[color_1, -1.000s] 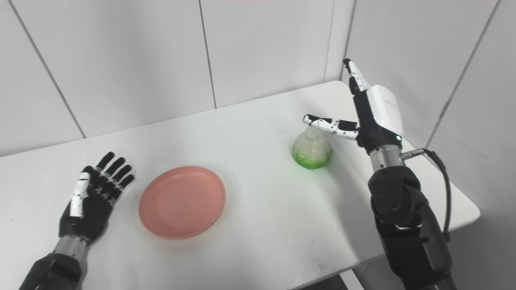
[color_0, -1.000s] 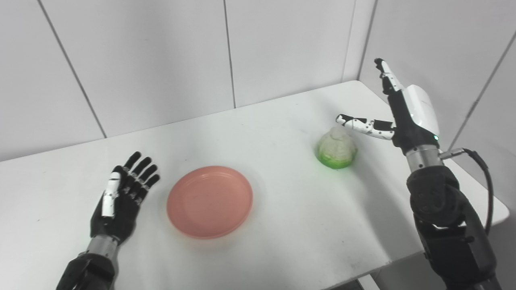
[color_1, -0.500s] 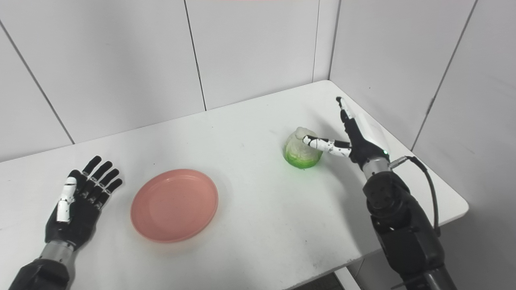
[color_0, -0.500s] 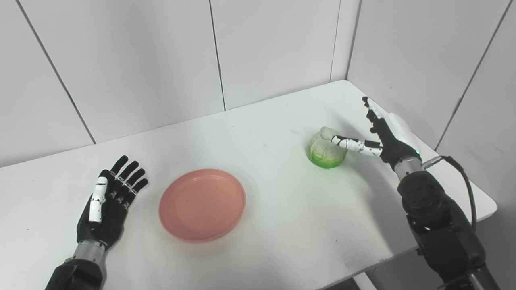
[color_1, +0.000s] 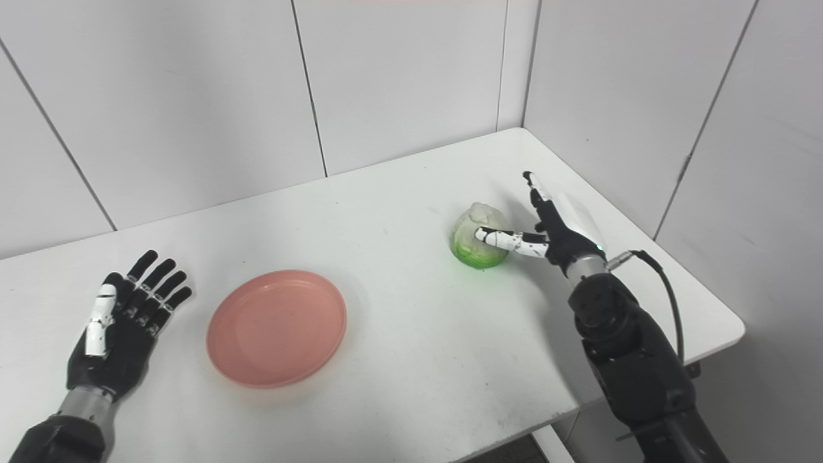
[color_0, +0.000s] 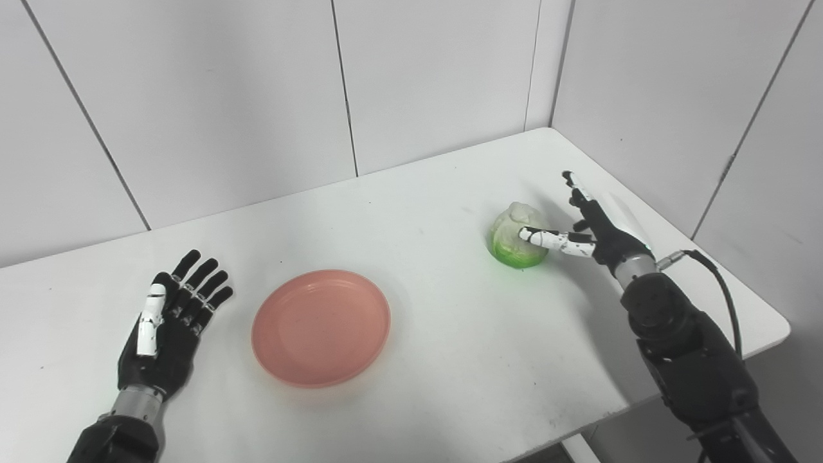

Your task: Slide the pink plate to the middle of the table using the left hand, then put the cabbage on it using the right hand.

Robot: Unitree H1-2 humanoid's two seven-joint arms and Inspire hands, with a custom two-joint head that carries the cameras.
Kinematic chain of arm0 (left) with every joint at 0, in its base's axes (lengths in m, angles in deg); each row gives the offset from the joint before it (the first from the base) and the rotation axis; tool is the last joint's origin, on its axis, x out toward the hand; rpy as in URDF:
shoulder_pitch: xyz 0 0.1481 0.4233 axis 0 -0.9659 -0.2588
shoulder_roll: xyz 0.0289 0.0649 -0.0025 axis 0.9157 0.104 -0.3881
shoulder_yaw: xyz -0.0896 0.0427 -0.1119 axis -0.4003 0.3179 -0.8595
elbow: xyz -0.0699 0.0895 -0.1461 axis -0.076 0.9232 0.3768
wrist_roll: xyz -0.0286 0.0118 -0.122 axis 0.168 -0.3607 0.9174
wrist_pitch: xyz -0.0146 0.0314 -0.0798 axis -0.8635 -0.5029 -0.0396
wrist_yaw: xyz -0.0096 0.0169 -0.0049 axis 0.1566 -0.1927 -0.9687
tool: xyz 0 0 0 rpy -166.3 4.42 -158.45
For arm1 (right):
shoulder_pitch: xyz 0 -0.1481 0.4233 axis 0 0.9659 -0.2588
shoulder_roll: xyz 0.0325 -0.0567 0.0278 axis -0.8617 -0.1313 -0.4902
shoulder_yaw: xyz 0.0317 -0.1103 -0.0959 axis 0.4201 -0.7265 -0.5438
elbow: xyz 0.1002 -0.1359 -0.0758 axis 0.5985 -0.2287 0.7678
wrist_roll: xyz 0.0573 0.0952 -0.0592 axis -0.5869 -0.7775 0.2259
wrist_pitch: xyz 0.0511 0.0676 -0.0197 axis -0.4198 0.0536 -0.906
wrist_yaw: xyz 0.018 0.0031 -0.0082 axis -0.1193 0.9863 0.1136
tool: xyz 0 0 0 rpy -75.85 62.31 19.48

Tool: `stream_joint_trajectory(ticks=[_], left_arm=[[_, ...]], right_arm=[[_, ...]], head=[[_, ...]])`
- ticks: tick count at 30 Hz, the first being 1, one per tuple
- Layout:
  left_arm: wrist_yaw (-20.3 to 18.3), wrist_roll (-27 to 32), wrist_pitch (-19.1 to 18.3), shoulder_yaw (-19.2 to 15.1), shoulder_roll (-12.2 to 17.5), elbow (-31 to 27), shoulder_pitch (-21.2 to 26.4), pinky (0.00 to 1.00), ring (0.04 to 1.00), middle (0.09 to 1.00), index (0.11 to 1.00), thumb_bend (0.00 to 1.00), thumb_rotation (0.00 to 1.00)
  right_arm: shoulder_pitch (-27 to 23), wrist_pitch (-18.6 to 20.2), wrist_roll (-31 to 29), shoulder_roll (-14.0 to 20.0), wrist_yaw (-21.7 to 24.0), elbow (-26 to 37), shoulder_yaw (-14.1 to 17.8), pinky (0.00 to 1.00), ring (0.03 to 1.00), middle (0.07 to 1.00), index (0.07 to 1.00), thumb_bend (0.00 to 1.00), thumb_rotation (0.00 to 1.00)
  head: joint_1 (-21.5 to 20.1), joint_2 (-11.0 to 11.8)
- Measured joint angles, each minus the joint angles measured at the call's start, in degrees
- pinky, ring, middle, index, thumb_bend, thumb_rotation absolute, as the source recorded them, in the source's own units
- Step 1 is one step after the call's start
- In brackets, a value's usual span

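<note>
Cabbage (color_0: pixel 516 242) sits on the white table (color_0: pixel 450 360) toward your right rear, well apart from the pink plate (color_0: pixel 321 326), which lies left of the table's middle near the front. Your right hand (color_0: pixel 595 225) is beside the cabbage on its right, fingers apart: the thumb reaches across the cabbage's near side and looks to touch it, while the other fingers (color_0: pixel 574 186) point up and away behind it, not closed around it. You hold nothing with this hand yet. Your left hand (color_0: pixel 168 323) is held above the table just left of the plate, fingers spread and pointing toward the wall, with a clear strip of tabletop between them and the plate's rim. A black cable (color_0: pixel 720 289) loops out from your right wrist over the table's right edge.
</note>
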State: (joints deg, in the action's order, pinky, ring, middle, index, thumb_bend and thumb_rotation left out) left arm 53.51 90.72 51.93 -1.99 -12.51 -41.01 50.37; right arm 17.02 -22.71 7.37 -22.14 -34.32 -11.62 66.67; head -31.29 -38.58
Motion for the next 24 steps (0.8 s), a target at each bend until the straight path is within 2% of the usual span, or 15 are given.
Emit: stream_joint_trajectory(ticks=[5, 9, 14, 16, 24], left_arm=[[-0.27, 0.01, -0.09, -0.06, 0.25, 0.05, -0.03, 0.82, 0.84, 0.852, 0.849, 0.48, 0.8], [-0.27, 0.0, -0.69, -0.05, 0.33, -0.78, -0.5, 0.83, 0.85, 0.862, 0.858, 0.47, 0.81], [-0.26, 0.0, -0.95, -0.08, 0.4, -1.36, -0.84, 0.83, 0.844, 0.859, 0.855, 0.47, 0.81], [-0.19, 0.0, -1.18, -0.14, 0.4, -1.71, -1.0, 0.82, 0.843, 0.859, 0.855, 0.47, 0.81], [0.04, 0.0, -1.91, -0.31, 0.37, -2.95, -1.63, 0.82, 0.836, 0.852, 0.849, 0.47, 0.81]], right_arm=[[-0.81, 0.09, 0.3, 0.72, 0.0, -1.26, -1.5, 0.85, 0.966, 1.0, 1.0, 1.0, 0.67], [-1.65, 0.1, 0.02, 1.15, 0.01, -3.38, -1.69, 0.83, 0.948, 1.0, 1.0, 1.0, 0.67], [-1.91, 0.1, -1.43, 1.15, 0.79, -3.47, -2.12, 0.84, 0.976, 1.0, 1.0, 1.0, 0.64], [-2.03, 0.14, -2.21, 1.15, 1.4, -3.46, -2.3, 0.79, 0.965, 1.0, 1.0, 1.0, 0.63], [-4.04, 0.2, -1.05, 1.21, 2.01, -5.57, -5.56, 0.89, 0.999, 1.0, 1.0, 1.0, 0.61]], head=[[0.17, -0.26], [0.26, -0.62], [0.35, -0.7], [0.44, -0.7], [0.62, -1.06]])
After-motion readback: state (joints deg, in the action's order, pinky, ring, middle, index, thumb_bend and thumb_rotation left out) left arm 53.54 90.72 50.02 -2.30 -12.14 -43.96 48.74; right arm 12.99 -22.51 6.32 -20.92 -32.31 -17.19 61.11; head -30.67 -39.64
